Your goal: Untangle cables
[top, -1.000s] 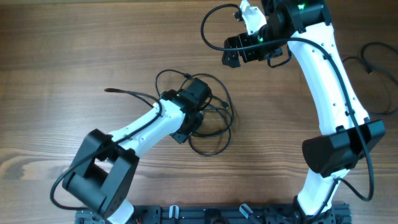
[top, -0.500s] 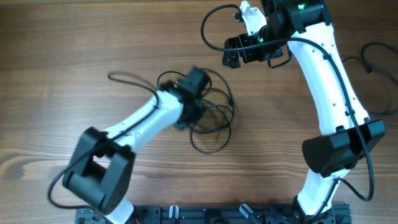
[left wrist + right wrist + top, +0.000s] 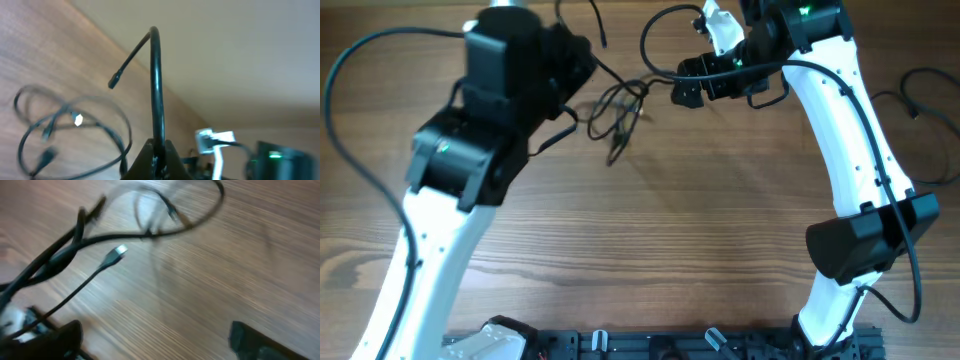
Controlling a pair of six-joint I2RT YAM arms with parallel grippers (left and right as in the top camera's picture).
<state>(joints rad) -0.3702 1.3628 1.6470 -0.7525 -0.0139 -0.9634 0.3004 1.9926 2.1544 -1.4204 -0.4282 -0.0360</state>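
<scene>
The cables (image 3: 616, 104) are thin black cords in a loose tangle, hanging in blurred loops at the back of the wooden table. My left gripper (image 3: 578, 52) is raised high and shut on one cord. In the left wrist view its jaws (image 3: 159, 154) pinch that cable (image 3: 157, 85), which rises to a free plug end, with the loops (image 3: 75, 131) hanging below to the left. My right gripper (image 3: 692, 88) is open just right of the tangle. In the right wrist view its jaws (image 3: 155, 340) are wide apart and empty, with the cables (image 3: 150, 230) and a plug (image 3: 118, 251) beyond them.
A black wire (image 3: 924, 100) lies in loops at the table's right edge. A white part (image 3: 722, 26) sits on the right arm near its wrist. A black rail (image 3: 670, 345) runs along the front edge. The left arm (image 3: 460, 160) spans the table's left side.
My left arm has risen and swung to the back left, lifting the cable tangle off the table's middle toward the right gripper. The right arm has stayed still.
</scene>
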